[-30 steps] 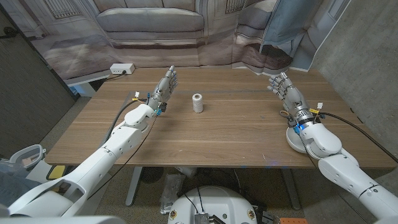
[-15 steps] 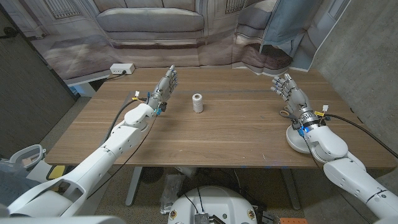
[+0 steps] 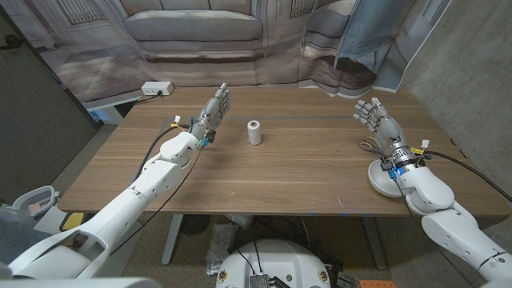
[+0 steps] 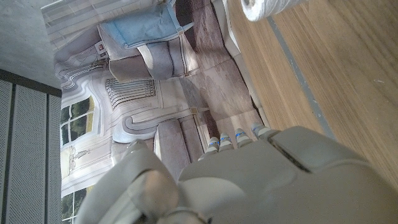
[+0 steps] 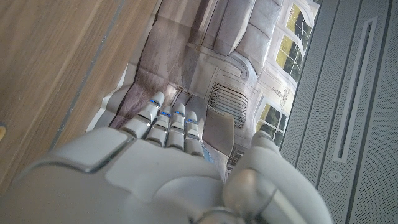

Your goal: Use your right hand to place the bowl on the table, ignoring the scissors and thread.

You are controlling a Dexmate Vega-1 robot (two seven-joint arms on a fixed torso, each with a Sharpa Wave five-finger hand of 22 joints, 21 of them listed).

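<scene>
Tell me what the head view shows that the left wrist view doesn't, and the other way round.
Head view alone: the white bowl on the wooden table under the right arm, the scissors beside the open right robot hand, and a power strip on the table's far left corner. Left wrist view alone: the printed windows of the backdrop and a grey perforated panel. Both share the spool of thread, the tabletop, and the open left robot hand.

Right forearm hides part of the bowl (image 3: 382, 178); the scissors (image 3: 367, 145) beside right hand (image 3: 379, 125)
</scene>
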